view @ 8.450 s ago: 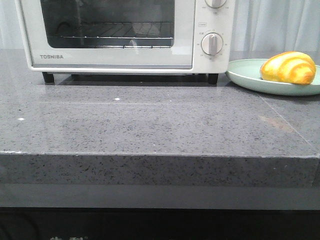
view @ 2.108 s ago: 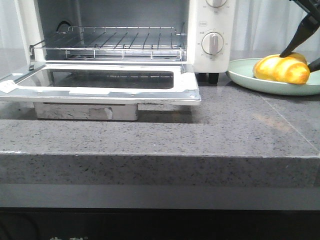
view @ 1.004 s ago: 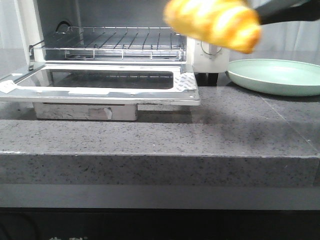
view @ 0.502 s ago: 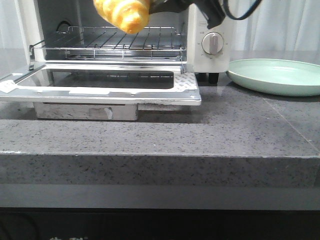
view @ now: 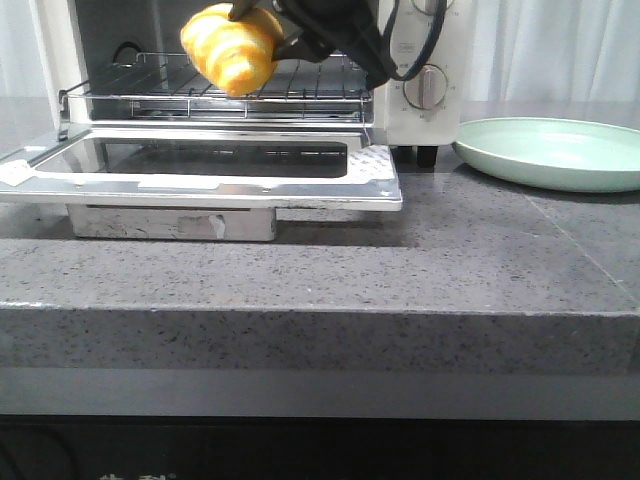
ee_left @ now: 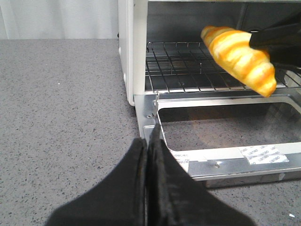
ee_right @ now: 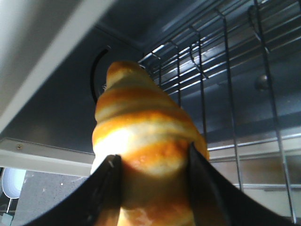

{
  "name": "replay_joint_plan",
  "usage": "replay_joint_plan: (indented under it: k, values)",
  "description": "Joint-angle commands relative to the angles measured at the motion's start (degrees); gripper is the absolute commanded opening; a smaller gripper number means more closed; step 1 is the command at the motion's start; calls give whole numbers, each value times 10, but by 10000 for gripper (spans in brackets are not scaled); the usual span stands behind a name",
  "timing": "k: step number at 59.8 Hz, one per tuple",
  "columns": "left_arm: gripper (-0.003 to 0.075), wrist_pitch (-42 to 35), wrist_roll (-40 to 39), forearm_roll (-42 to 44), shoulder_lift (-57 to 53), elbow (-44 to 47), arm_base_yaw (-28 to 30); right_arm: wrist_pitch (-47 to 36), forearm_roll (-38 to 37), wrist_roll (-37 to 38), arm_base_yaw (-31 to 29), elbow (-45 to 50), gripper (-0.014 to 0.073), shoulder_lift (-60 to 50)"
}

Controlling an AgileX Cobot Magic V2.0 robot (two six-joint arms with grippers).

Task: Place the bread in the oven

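Bread (view: pixel 231 45) is clamped in our right end effector (ee_right: pixel 153 162), airborne just ahead of it over the wire rack (ee_left: pixel 188 66) at the oven (view: pixel 400 100) mouth. We lower gently and release flat, clear of the door (view: pixel 200 170). Left end effector (ee_left: pixel 148 155) is closed, empty.

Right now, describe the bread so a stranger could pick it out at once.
Find the white oven with its door dropped open. Just above its wire rack, the right gripper holds the bread: a glossy oval roll, golden-yellow with orange-brown stripes, the only colourful thing there.
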Motion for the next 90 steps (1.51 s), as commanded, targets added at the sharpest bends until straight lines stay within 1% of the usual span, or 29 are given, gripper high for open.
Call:
replay_joint_plan:
  k: [1,11,20,24,28,38,41,54,57,61,64,66,68,69,72,78,83,90]
  values:
    - [-20,-43,-5,-6,2,-17,2,-29,2,-8,-3,-23,230,-26]
    - [-20,-43,-5,-6,2,-17,2,-34,2,-8,-3,-23,422,-26]
    - [-20,-43,-5,-6,2,-17,2,-36,0,-8,-3,-23,541,-26]
    - [-20,-43,-5,-6,2,-17,2,-36,0,-8,-3,-23,581,-26]
    - [-20,-43,-5,-6,2,-17,2,-37,0,-8,-3,-23,598,-26]
    - [-20,-43,-5,-6,2,-17,2,-32,-1,-8,-3,-23,597,-29]
    - [-20,-43,-5,-6,2,-17,2,-20,-6,-8,-4,-22,596,-34]
    - [-20,-43,-5,-6,2,-17,2,49,-14,-55,-3,-20,585,-72]
    - [-20,-43,-5,-6,2,-17,2,56,-14,-62,-3,-16,556,-85]
    - [-20,-43,-5,-6,2,-17,2,65,-20,-75,-3,-9,466,-104]
    - [-20,-43,-5,-6,2,-17,2,73,-27,-88,-3,-3,376,-117]
    - [-20,-43,-5,-6,2,-17,2,77,-34,-96,-3,0,290,-127]
    - [-20,-43,-5,-6,2,-17,2,80,-39,-101,-4,3,248,-136]
    - [-20,-43,-5,-6,2,-17,2,82,-42,-106,-4,4,195,-142]
    - [-20,-43,-5,-6,2,-17,2,91,-53,-123,-5,5,111,-156]
    - [-20,-43,-5,-6,2,-17,2,130,-72,-154,-13,5,-15,-182]
    - [-20,-43,-5,-6,2,-17,2,190,-98,-175,-35,5,-74,-207]
    - [-20,-43,-5,-6,2,-17,2,298,-155,-177,-90,4,-66,-239]
